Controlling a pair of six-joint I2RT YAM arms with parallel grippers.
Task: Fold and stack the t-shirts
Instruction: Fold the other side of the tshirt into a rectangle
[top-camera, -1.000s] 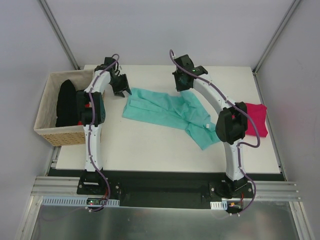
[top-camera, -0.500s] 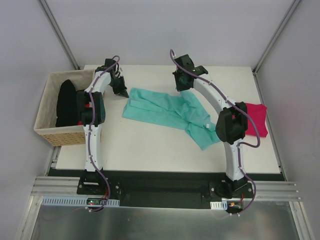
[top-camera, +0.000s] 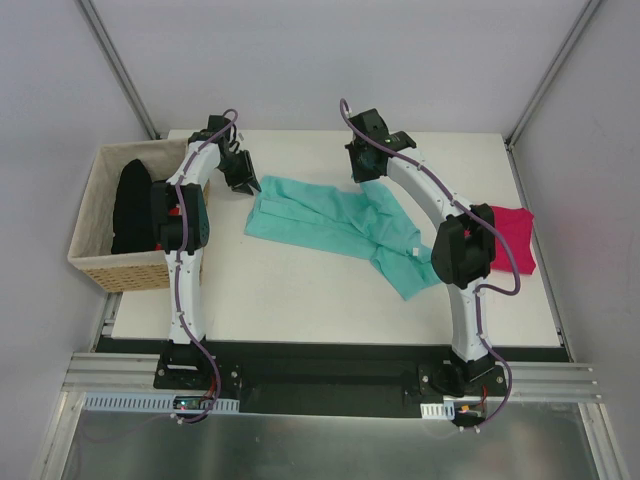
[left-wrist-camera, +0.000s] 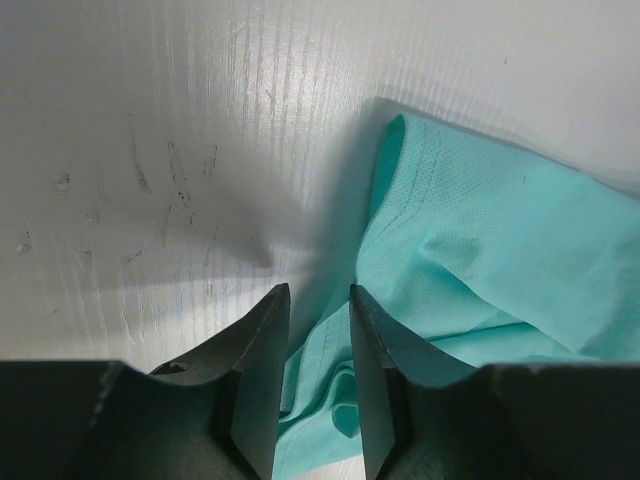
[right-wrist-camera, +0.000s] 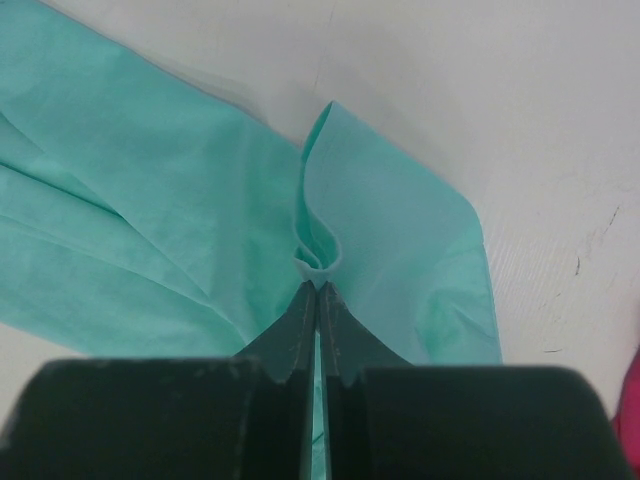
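Note:
A teal-green t-shirt (top-camera: 330, 225) lies spread and creased across the middle of the table. My left gripper (top-camera: 243, 180) stands at its far left corner. In the left wrist view the left gripper (left-wrist-camera: 318, 290) is open, its fingers a little apart, with the shirt's hem (left-wrist-camera: 480, 250) lying loose between and under them. My right gripper (top-camera: 362, 175) is at the shirt's far right edge. The right wrist view shows the right gripper (right-wrist-camera: 316, 285) shut on a raised fold of the teal cloth (right-wrist-camera: 150, 220). A magenta-pink t-shirt (top-camera: 512, 240) lies at the table's right side.
A tan woven basket (top-camera: 90, 265) stands off the table's left edge with black t-shirts (top-camera: 130, 205) inside. The right arm's elbow hangs over the magenta shirt. A sliver of magenta (right-wrist-camera: 632, 420) shows at the right wrist view's edge.
The left gripper went from wide open to shut at the shirt's corner, then parted again to a narrow gap. The right gripper has kept its hold and place.

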